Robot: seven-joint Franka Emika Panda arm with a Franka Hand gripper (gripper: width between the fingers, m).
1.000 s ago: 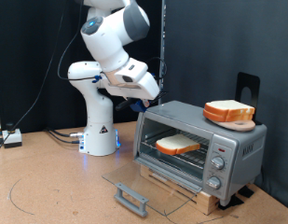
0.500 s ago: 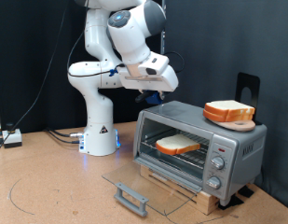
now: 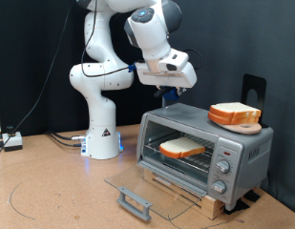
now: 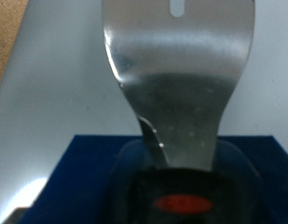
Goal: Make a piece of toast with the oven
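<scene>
Black backdrop, brown tabletop [image 3: 52, 181]. Gripper [image 3: 169, 93] hangs above the oven [image 3: 206, 148], clenched on a metal spatula [image 4: 176, 89]. Below, the piece of toast [image 3: 181, 148] sits on the rack, glass door [image 3: 152, 194] dropped open. Two more slices rest on top. I reckon a low swing could clip the oven roof.

A slice of toast [image 3: 182, 148] lies flat on the rack inside the silver oven [image 3: 206, 150], door open, at the frame's lower right.
</scene>
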